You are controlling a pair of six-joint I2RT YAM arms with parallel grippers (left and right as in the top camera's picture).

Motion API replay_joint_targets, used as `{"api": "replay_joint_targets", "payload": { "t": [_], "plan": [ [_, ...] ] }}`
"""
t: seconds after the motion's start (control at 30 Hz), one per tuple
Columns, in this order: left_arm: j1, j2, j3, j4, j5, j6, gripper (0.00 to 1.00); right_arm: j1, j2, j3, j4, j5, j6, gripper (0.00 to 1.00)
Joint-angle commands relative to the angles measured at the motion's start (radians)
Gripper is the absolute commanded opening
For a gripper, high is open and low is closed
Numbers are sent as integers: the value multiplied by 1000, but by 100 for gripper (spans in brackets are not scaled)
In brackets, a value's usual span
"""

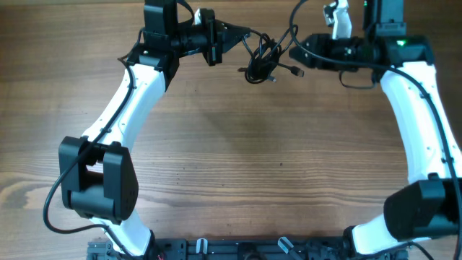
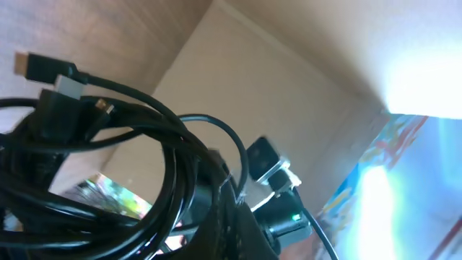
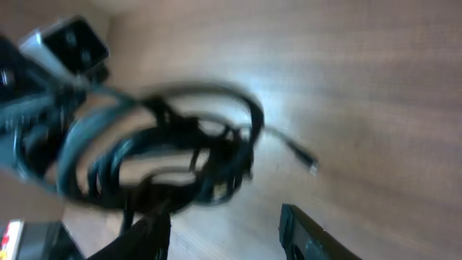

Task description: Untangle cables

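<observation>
The cables [image 1: 258, 61] are a tangled knot of thin black cords, hanging lifted above the wooden table at the far centre. My left gripper [image 1: 244, 35] is shut on the knot's upper left side. In the left wrist view the cords [image 2: 130, 180] fill the left half, a flat plug [image 2: 32, 66] sticks out at the top left, and the dark fingers [image 2: 231, 224] pinch the bundle. My right gripper [image 1: 294, 52] is open, just right of the knot. In the right wrist view its fingers [image 3: 224, 231] stand apart below the blurred cables [image 3: 166, 166], and a loose plug end [image 3: 312, 166] trails right.
The wooden table [image 1: 238, 159] lies below both arms. The white left arm [image 1: 123, 108] and the white right arm [image 1: 419, 115] run along the two sides. A black rail [image 1: 238, 249] lines the near edge. A cardboard wall [image 2: 289, 79] shows behind the cables.
</observation>
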Motion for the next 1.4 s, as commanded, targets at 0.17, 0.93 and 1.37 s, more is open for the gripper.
{"api": "replay_joint_targets", "payload": {
  "t": [0.17, 0.93, 1.37],
  "plan": [
    [-14, -3, 7, 8, 30, -80, 4, 50, 98, 6, 134, 87, 182, 50],
    [-14, -3, 7, -196, -384, 305, 4, 94, 113, 7, -127, 119, 96, 4],
    [-14, -2, 7, -711, -797, 698, 4, 70, -51, 10, -230, -306, -162, 4]
  ]
}}
